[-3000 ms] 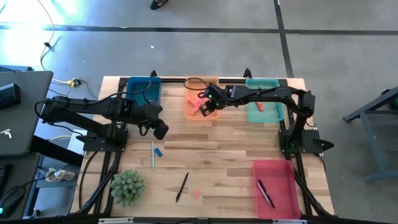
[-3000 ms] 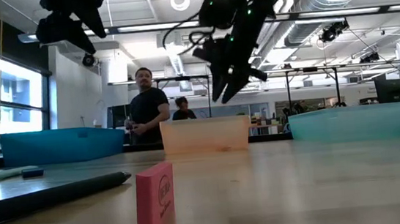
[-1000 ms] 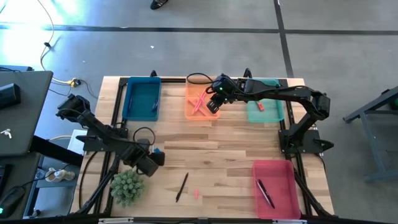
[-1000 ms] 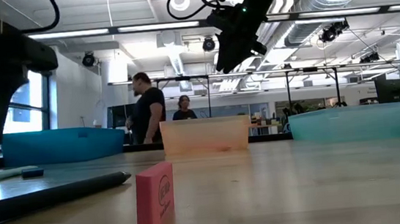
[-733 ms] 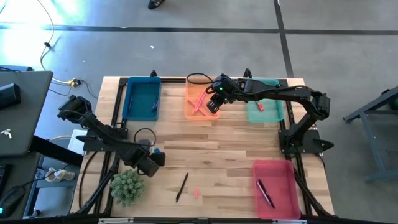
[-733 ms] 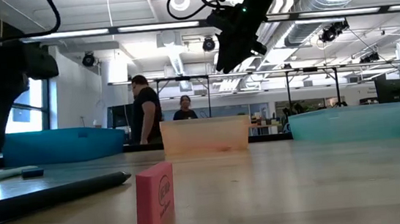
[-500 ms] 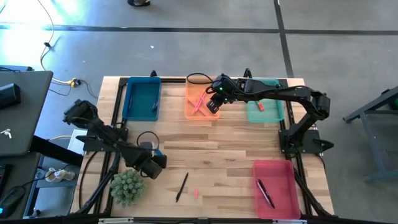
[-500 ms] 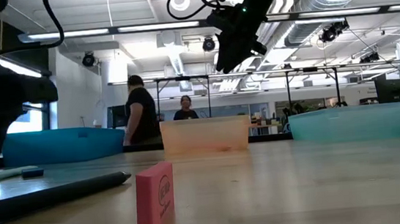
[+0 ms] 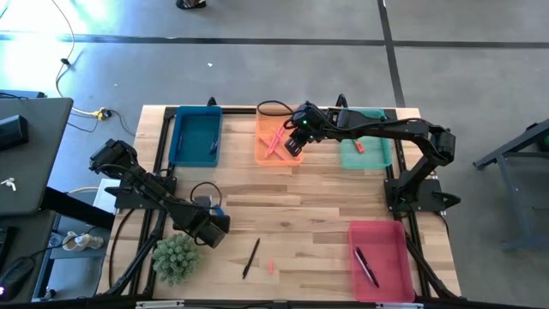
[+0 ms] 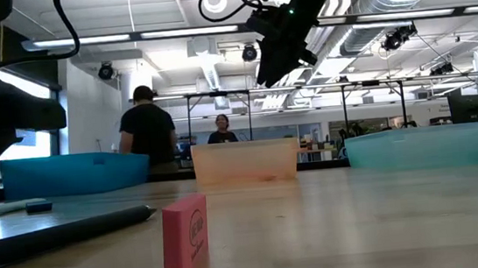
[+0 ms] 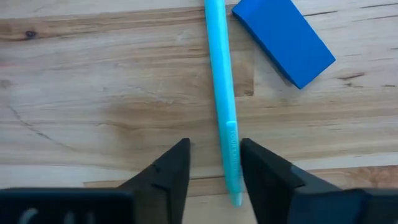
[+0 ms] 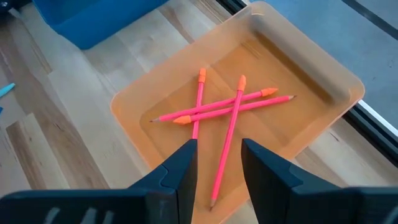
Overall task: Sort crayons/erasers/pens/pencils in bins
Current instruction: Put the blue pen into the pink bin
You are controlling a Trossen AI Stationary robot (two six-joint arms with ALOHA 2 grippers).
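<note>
The wooden table (image 9: 317,193) carried four bins. Along the far edge sat the dark blue bin (image 9: 196,135), the orange bin (image 9: 276,137) holding four crossed pink pencils (image 12: 221,112), and the teal bin (image 9: 364,142) with a small red piece. The red-pink bin (image 9: 382,260), near right, held a dark pen (image 9: 366,266). The right gripper (image 12: 217,162) hovered part-open and empty over the orange bin. The left gripper (image 11: 212,171), low at the near left, straddled a light-blue pen (image 11: 222,99) beside a blue eraser (image 11: 283,38), fingers not quite touching it.
</note>
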